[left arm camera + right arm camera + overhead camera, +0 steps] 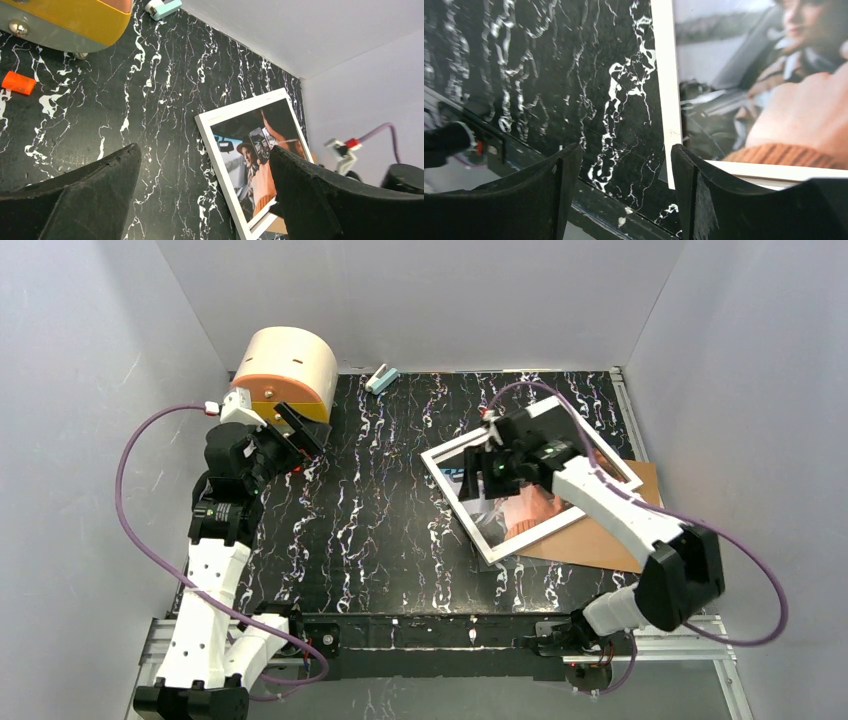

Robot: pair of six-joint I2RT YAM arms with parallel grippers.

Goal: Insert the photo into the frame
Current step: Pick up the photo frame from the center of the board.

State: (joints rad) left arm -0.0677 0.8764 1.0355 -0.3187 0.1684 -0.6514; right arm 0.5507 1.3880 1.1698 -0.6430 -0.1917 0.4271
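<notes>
Right gripper (626, 150) fingers spread, frame (666, 75) rim just beside one; left gripper (205, 155) spread wide, pinching nothing.

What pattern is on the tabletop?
The tabletop is black with white marble veins, clearest from the top camera.

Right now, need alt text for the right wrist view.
The right tool is open over the black marbled table, with nothing between its jaws. One finger sits in front of the white-bordered corner of the photo, which lies flat and shows a person in a car.
</notes>
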